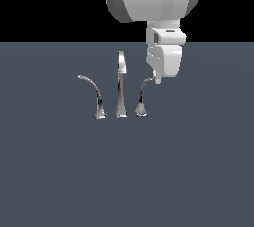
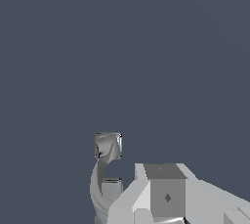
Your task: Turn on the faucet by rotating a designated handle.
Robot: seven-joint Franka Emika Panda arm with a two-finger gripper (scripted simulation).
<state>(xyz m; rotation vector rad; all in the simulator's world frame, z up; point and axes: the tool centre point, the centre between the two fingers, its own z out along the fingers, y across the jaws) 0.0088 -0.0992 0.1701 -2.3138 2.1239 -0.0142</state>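
Closest to the wrist camera sits my gripper (image 2: 128,196), pale and blocky, with one fingertip (image 2: 112,187) just beside the curved chrome handle (image 2: 101,169). Whether my fingers are apart or together I cannot tell; only one tip shows clearly, and nothing seems pinched between them.

Risk as I judge it: the lever is thin and slick, and I meet it near its arcing tip. A push aimed a little off could slide past the tip rather than swing it, or ride over the curve and lose contact.

From the exterior view my gripper (image 1: 157,79) hangs straight down from the wrist, its tip touching or nearly touching the end of the handle (image 1: 143,97), which stands on the exterior view's right of the spout (image 1: 121,85). Its mirror lever (image 1: 94,94) stands well clear on the other side.
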